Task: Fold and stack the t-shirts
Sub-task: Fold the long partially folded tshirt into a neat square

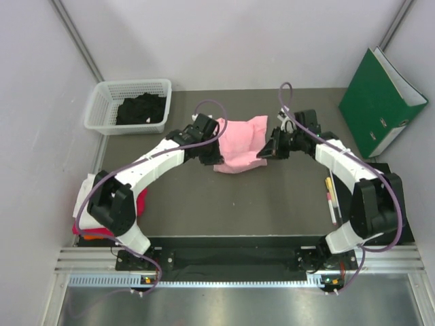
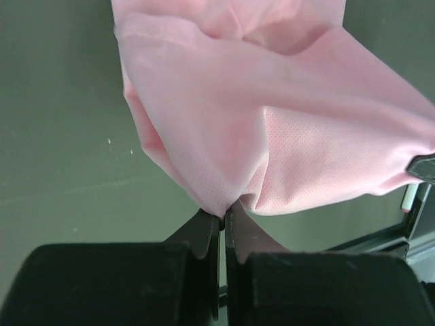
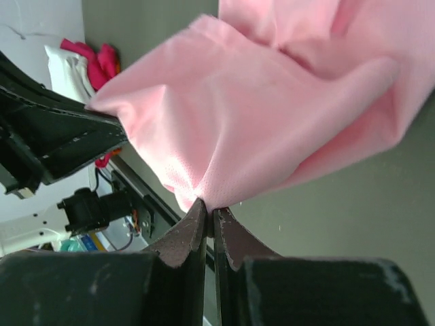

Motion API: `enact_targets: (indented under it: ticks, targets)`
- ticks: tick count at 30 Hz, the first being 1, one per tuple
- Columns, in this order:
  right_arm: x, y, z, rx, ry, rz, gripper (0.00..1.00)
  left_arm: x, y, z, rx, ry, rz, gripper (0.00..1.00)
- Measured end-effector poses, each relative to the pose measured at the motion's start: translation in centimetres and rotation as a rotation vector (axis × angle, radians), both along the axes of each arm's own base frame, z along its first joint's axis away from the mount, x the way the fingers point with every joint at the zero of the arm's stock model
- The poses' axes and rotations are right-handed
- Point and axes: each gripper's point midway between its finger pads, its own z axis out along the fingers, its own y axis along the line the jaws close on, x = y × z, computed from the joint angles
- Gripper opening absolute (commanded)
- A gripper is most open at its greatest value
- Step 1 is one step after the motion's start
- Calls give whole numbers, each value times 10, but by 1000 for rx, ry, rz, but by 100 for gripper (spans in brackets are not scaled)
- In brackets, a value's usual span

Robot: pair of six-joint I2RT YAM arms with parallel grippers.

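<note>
Left gripper (image 2: 222,216): fingers pressed together, only a sliver of gap; pinching a gathered fold of the light pink t-shirt (image 2: 272,129) at the very tips; cloth fans out away from the pinch in soft creases.
Right gripper (image 3: 209,212): fingers likewise closed to a thin slit; nipping a pointed edge of the same pink t-shirt; fabric billows up and away from the tips.
Top view: pink t-shirt sits mid-table toward the far side, held between the two grippers, left one on its left edge, right one on its right edge; shape bunched, roughly as wide as deep, so long axis weak, if any it runs left to right between the pinches; neck and hem not identifiable, direction of collar cannot be told; whether it hangs free of the table (image 1: 272,204) cannot be told.
Black t-shirt (image 1: 141,110) heaped in white mesh basket (image 1: 102,95), far left corner.
Magenta-red t-shirt (image 1: 140,202) on a pile at near left, beside the left arm's base.
</note>
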Motion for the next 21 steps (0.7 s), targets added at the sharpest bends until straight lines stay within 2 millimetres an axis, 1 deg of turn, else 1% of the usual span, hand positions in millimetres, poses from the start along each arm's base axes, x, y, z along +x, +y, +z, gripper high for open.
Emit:
enact_targets:
  ticks: [2,4,6,9,14,17,21]
  targets:
    - [15,2,8,2,-30,-4,5,12,-2,4,6,-17,1,0]
    - [29,2,9,-4,-41,-12,5,27,-3,8,12,-37,0,0]
    - [42,3,4,-14,-40,-17,5,42,-4,12,14,-57,2,0]
    - [62,3,-6,-30,-33,-24,5,67,-3,12,22,-79,6,0]
    - [99,0,-18,-40,-42,-47,6,113,3,3,20,-92,17,0]
    - [127,-5,-22,-35,-65,-74,6,141,4,-5,9,-100,17,0]
    - [164,-7,-26,-24,-95,-100,6,172,1,-18,-10,-110,2,0]
